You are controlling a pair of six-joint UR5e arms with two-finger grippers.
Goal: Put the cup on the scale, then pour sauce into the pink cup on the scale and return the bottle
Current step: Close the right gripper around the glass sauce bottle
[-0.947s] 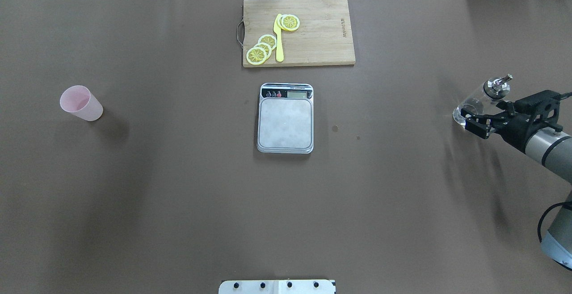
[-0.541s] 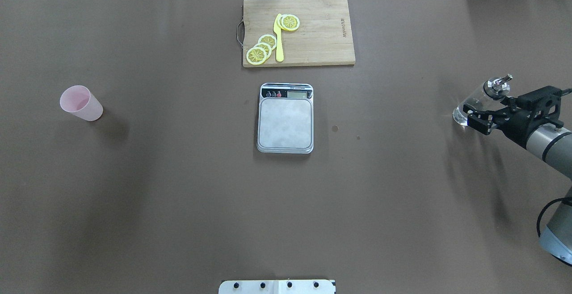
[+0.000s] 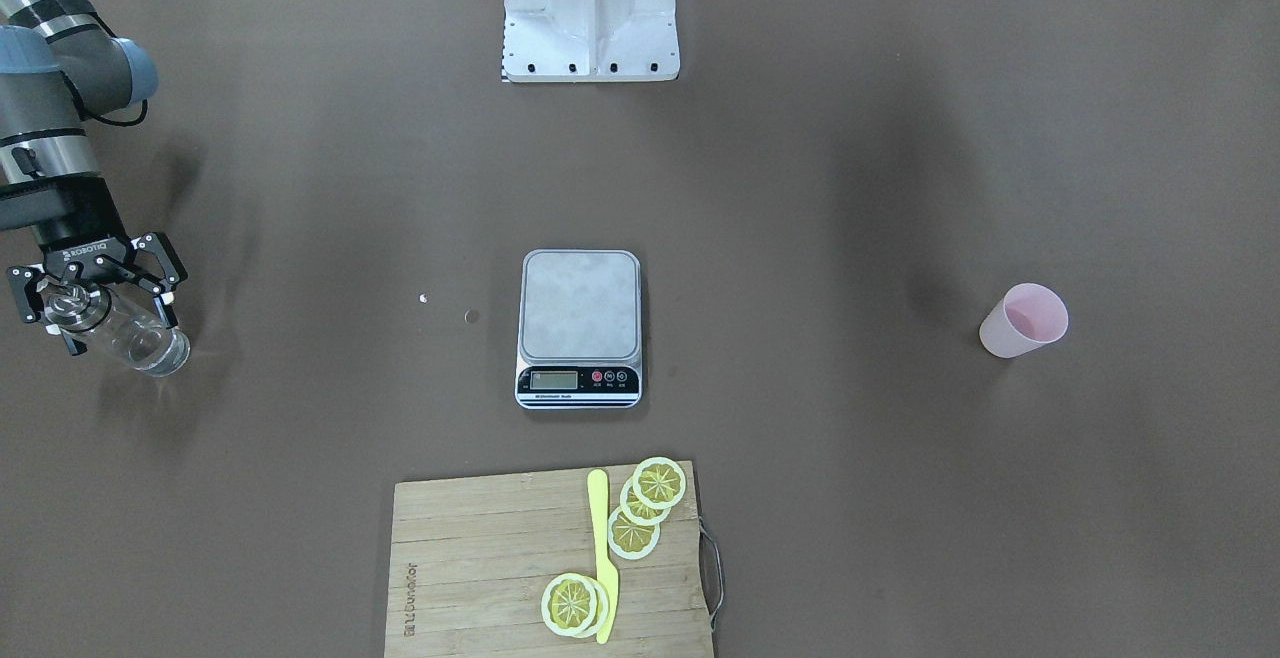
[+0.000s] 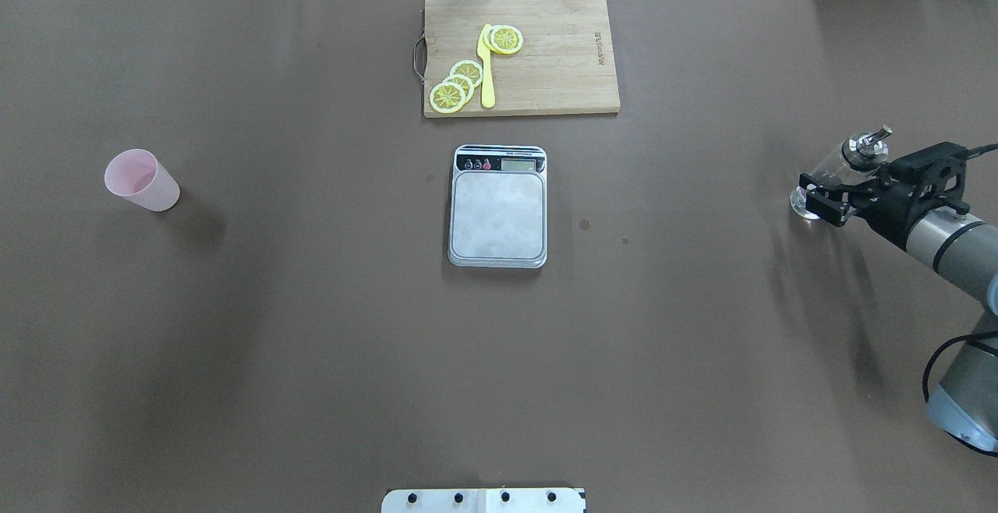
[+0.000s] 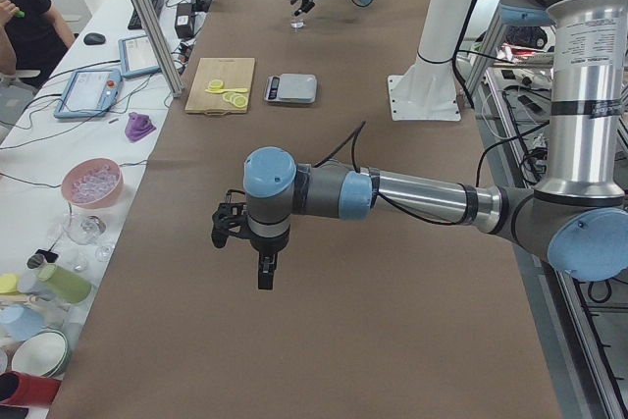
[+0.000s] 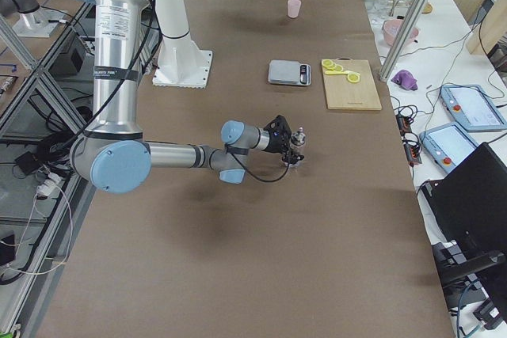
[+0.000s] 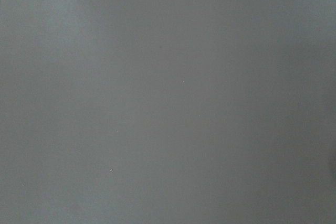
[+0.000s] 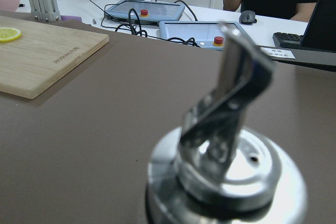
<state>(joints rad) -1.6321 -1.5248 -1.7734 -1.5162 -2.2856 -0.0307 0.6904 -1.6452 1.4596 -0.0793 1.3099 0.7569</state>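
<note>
Brown table (image 4: 312, 357): bottle (image 4: 834, 166) was straddled by right gripper (image 4: 819, 203), jaws spread (left gripper (image 5: 243, 254): jaws could not be judged); cup (image 4: 140, 179) was seen well apart from scale (image 4: 497, 213).

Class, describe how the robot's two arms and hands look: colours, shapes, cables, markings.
Both the left arm and right arm are silver-grey tubes with rounded pale blue joint caps and thin black cables. The left hand and right hand are black, two-fingered; the right bears white ROBOTIQ lettering.
</note>
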